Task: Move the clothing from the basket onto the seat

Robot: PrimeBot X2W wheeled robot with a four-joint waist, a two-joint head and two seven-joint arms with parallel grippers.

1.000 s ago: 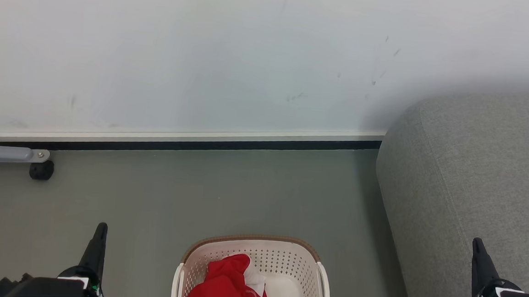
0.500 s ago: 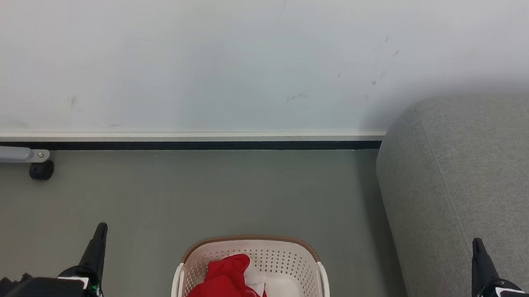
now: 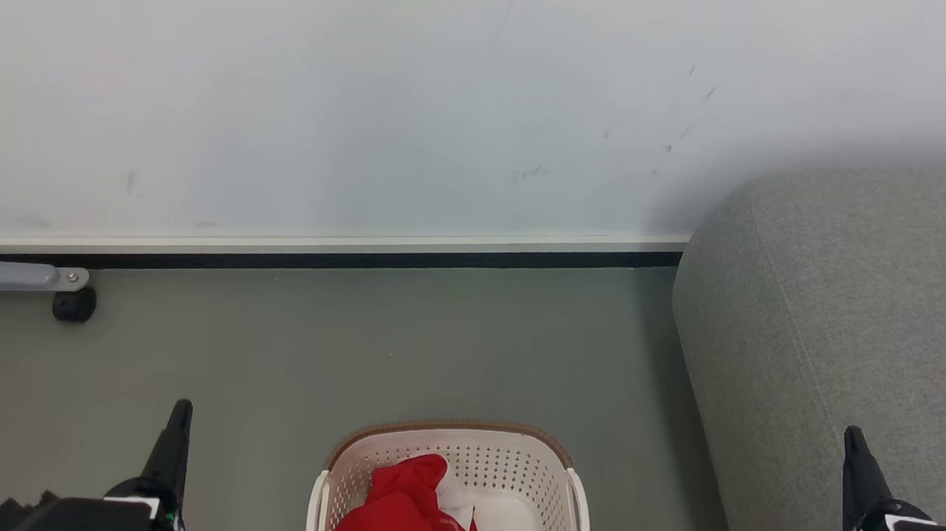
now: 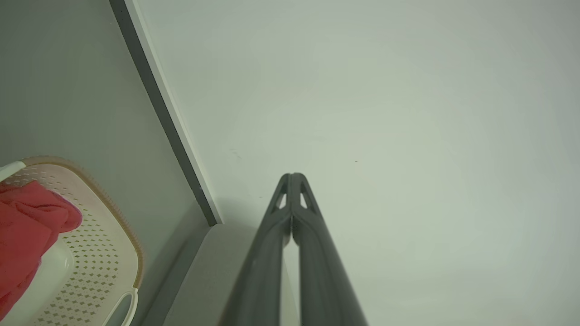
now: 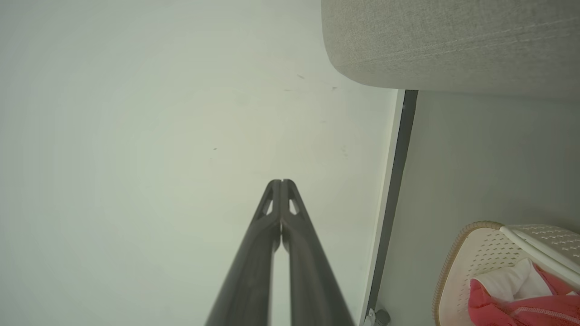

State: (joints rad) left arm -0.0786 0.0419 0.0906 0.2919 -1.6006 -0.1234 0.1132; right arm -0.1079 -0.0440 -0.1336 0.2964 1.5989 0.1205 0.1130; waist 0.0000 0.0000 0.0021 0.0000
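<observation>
Left fingers (image 4: 267,253) and right fingers (image 5: 253,262) both pressed together, empty. Clothing (image 3: 405,508) heaped in basket (image 3: 510,457) between them, back from the tips, closer to left fingers; seat (image 3: 847,321) beside right fingers.

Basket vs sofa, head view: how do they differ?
The basket is cream perforated plastic with a brown rim; the sofa is grey fabric. The basket is far smaller than the sofa. The basket holds red clothing; the sofa's visible part bears none. Both stand on the grey floor.
</observation>
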